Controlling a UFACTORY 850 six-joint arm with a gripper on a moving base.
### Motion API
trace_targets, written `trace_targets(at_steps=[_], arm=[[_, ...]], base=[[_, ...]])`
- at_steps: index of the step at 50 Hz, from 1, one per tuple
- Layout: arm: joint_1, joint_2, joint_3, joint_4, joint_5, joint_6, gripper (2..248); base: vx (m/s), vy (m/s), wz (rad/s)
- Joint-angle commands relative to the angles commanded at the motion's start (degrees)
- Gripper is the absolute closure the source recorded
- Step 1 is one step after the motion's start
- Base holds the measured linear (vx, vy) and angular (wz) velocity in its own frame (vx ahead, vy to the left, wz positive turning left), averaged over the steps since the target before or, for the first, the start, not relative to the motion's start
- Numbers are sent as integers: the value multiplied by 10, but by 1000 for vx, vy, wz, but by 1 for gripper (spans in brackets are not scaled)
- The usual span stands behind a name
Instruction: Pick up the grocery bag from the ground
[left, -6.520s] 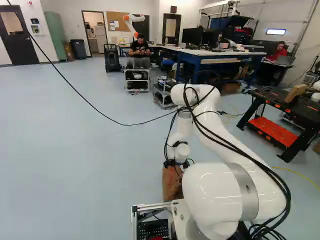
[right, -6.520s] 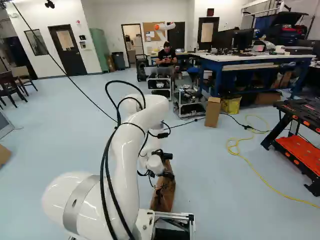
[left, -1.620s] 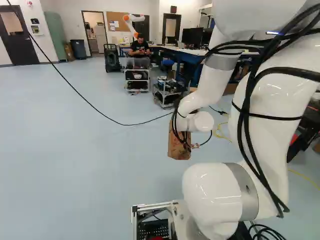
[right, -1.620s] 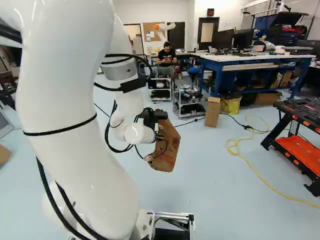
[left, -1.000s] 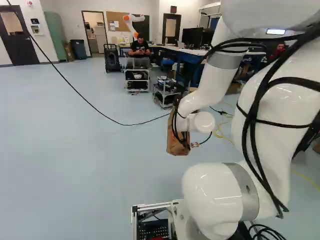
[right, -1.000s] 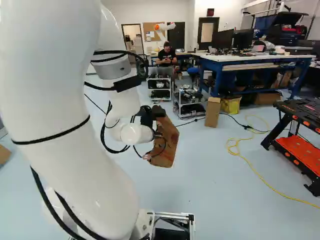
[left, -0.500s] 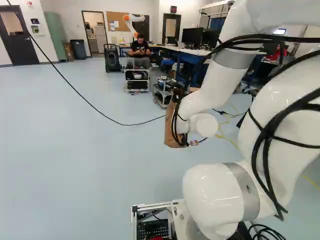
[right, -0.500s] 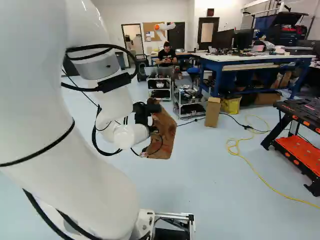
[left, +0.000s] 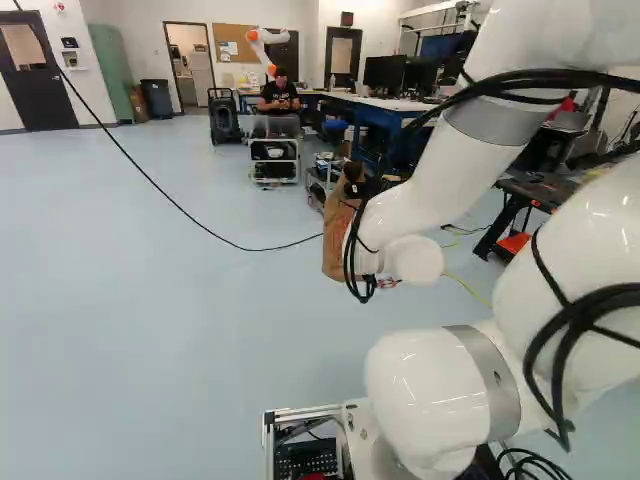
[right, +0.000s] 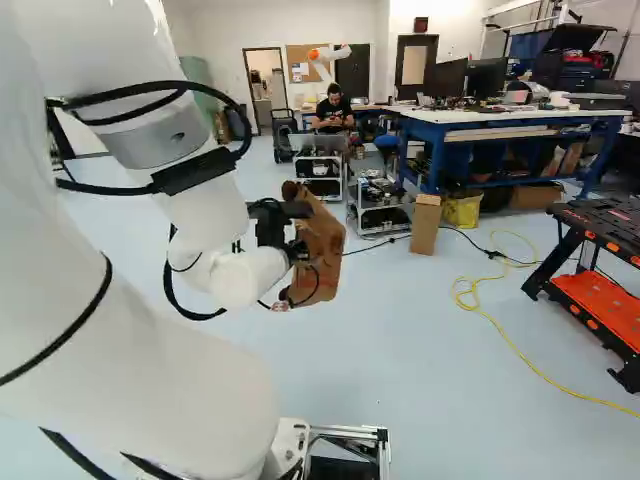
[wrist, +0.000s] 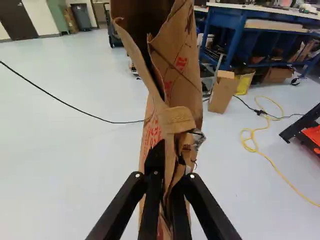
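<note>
High above the floor, my gripper (right: 285, 222) is at the near side of the brown paper grocery bag (right: 324, 250), partly hidden by the wrist. The same bag (left: 338, 243) hangs left of the wrist in the left base view. In the wrist view the gripper (wrist: 165, 185) is shut on the bag (wrist: 182, 82), pinching a crumpled fold of its paper between both fingers. Its open mouth rises ahead of the fingers, and red print shows on its side.
Ahead stand wheeled carts (right: 380, 205), a cardboard box (right: 425, 224) and a blue workbench (right: 500, 118). A yellow cord (right: 500, 330) lies on the floor near a black and orange stand (right: 610, 310). A black cable (left: 180, 208) crosses the left side. Another robot (left: 262, 42) stands far back.
The arm has lifted the bag from low beside the base. Over the last second both have kept rising, shifting left in the base views. The base has stayed still.
</note>
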Motion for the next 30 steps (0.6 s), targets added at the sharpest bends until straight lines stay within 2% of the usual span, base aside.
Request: trace_targets(at_steps=[30], arm=[[11,40,20,0,19,0,228]], base=[[0,0,0]])
